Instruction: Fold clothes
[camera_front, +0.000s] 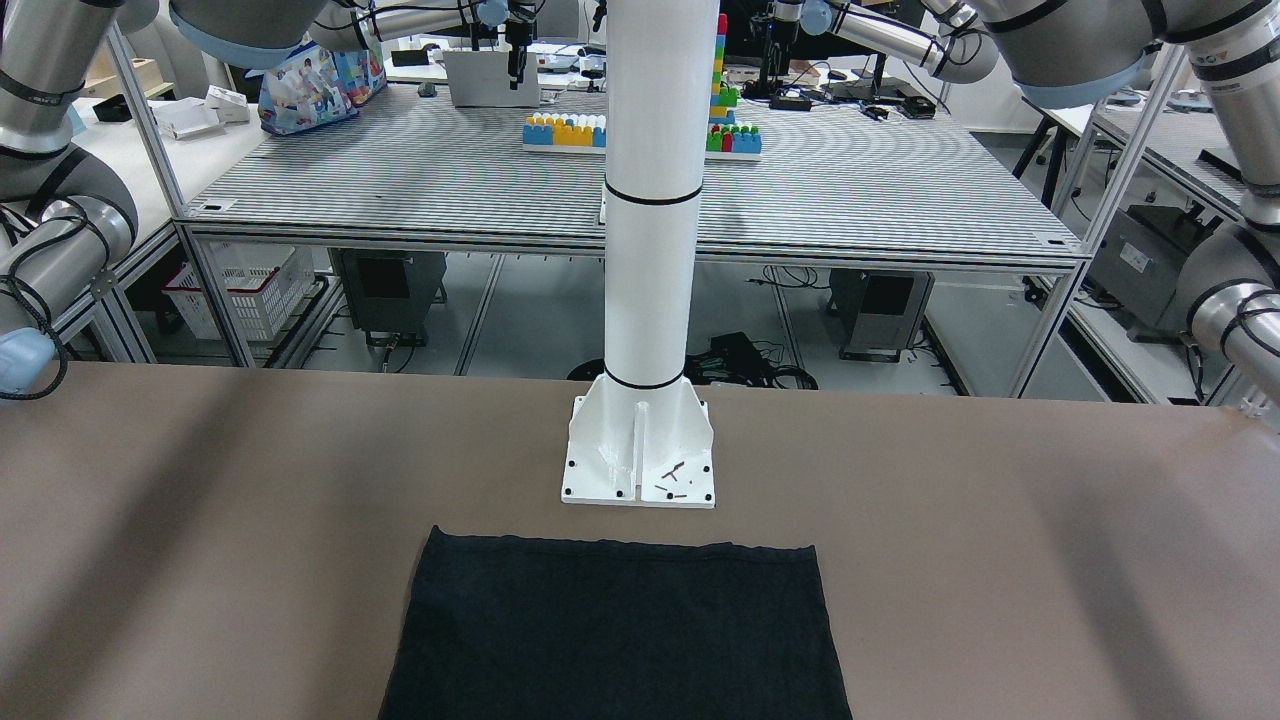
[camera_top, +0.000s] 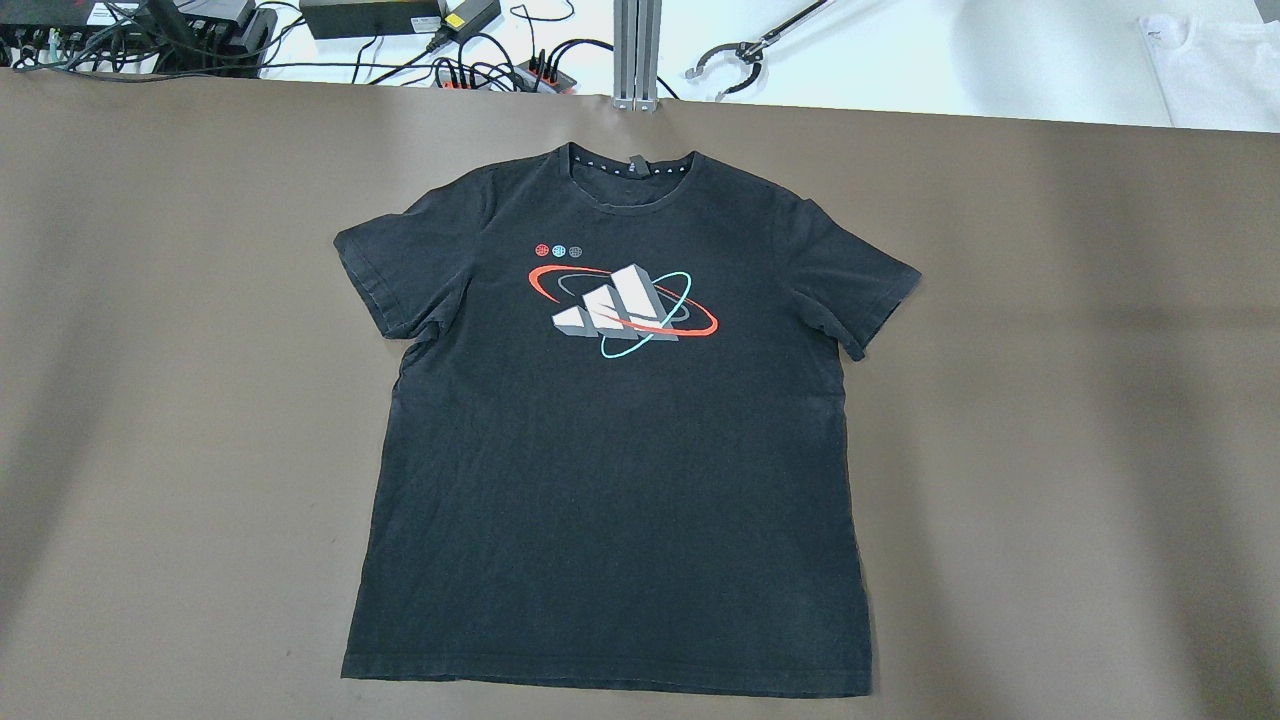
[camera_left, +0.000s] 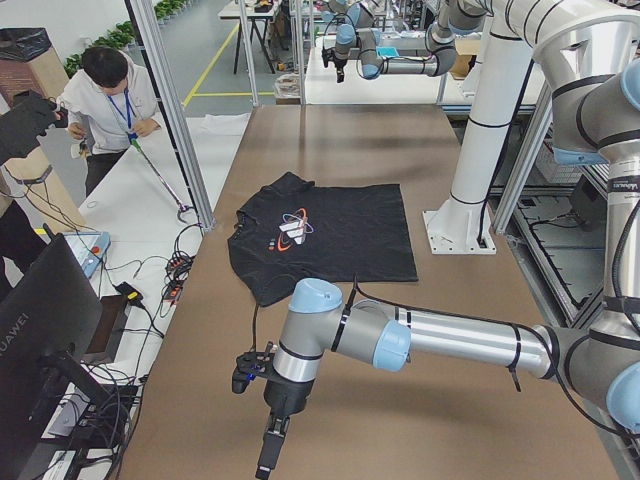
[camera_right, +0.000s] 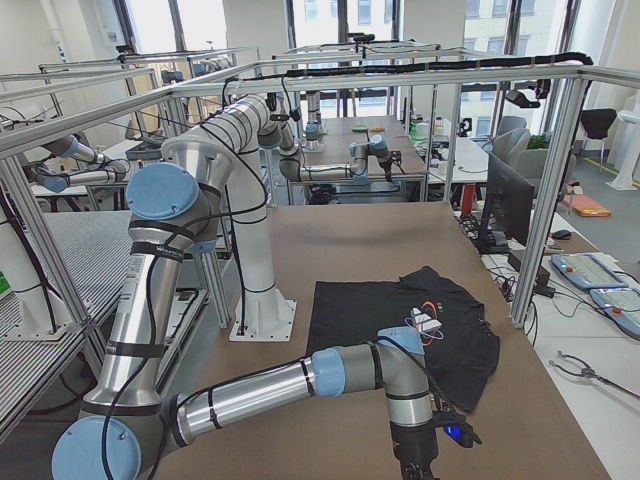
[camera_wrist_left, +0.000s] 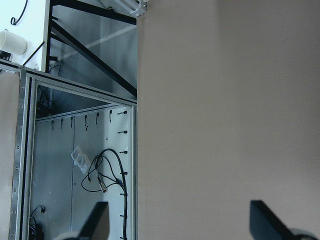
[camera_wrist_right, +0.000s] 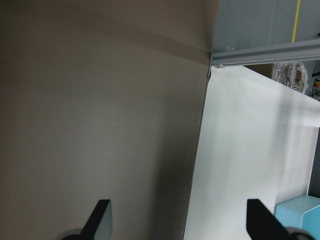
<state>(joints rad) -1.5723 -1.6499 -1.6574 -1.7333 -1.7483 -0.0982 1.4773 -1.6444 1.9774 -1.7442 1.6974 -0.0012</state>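
Overhead exterior is showing the shirt (camera_top: 610, 470) lying flat, unfolded. Left gripper (camera_wrist_left: 180, 220) and right gripper (camera_wrist_right: 178, 220) are hovering wide open, empty, well away from the shirt; reaching in is probably coming next.

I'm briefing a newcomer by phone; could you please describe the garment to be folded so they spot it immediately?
On the long brown table, just in front of the white pillar, a black T-shirt lies flat, hem toward the pillar. Unlike the white cloth on the adjoining white bench, it carries a chest print of grey bars ringed in red and turquoise.
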